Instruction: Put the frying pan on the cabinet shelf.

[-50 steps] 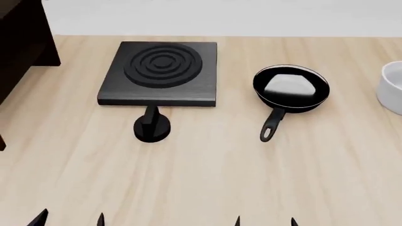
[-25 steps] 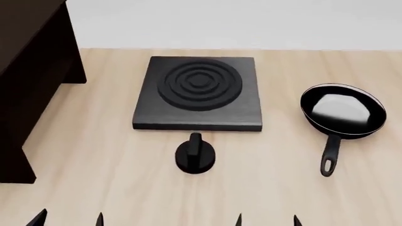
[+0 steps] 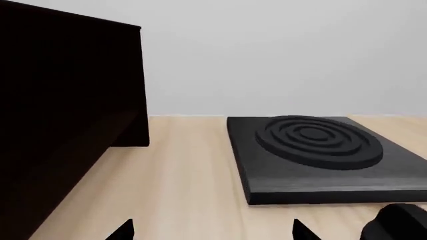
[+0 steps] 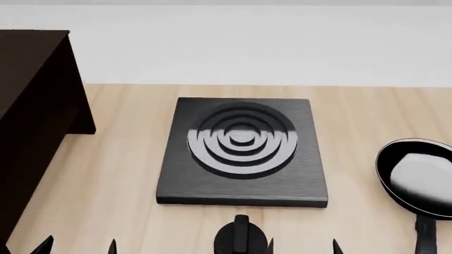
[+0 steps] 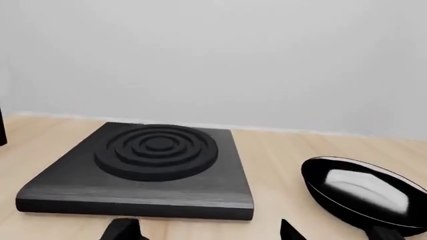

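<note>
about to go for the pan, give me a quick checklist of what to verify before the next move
1. Frying pan in view and upright on the wooden table: ok, though the head view cuts off its right edge and handle end.
2. Pan free of other things: ok, it sits apart from the hob plate, with bare wood between.
3. Right gripper open and empty: ok, fingertips spread with nothing between.
4. Left gripper open and empty: ok.
5. Right gripper lined up on the pan handle: not ok, the pan lies off to the side.
6. Cabinet shelf free to take the pan: cannot tell, only the dark outside shows.
</note>
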Motion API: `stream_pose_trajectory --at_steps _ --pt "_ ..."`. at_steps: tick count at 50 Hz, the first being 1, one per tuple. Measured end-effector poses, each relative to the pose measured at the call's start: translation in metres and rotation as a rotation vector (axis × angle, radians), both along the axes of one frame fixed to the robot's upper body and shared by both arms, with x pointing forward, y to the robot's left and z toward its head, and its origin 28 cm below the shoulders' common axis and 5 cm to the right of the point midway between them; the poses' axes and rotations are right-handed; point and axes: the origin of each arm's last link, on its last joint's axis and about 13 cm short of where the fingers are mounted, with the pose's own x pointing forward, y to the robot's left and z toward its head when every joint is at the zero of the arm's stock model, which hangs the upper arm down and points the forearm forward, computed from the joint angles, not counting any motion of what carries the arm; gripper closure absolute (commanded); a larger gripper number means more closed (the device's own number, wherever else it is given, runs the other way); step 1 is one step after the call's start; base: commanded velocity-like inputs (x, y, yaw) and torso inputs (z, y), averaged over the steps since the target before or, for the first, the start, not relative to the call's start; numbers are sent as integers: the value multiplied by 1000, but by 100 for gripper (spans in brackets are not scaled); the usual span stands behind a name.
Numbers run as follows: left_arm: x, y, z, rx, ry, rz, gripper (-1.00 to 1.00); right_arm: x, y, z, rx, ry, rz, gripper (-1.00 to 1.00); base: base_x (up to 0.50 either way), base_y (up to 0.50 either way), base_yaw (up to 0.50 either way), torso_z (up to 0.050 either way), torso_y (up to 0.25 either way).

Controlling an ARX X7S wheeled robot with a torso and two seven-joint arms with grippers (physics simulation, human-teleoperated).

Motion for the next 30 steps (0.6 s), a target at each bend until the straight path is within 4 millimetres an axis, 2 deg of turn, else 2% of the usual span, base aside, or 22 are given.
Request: stream_pose_trajectory --at_steps 25,30 --pt "1 0 1 -25 11 17 -100 0 -1 -1 -12 9 -14 -100 499 0 0 0 0" --pt "1 0 2 -29 32 30 -100 0 -1 -2 -13 19 -8 -100 69 0 0 0 0"
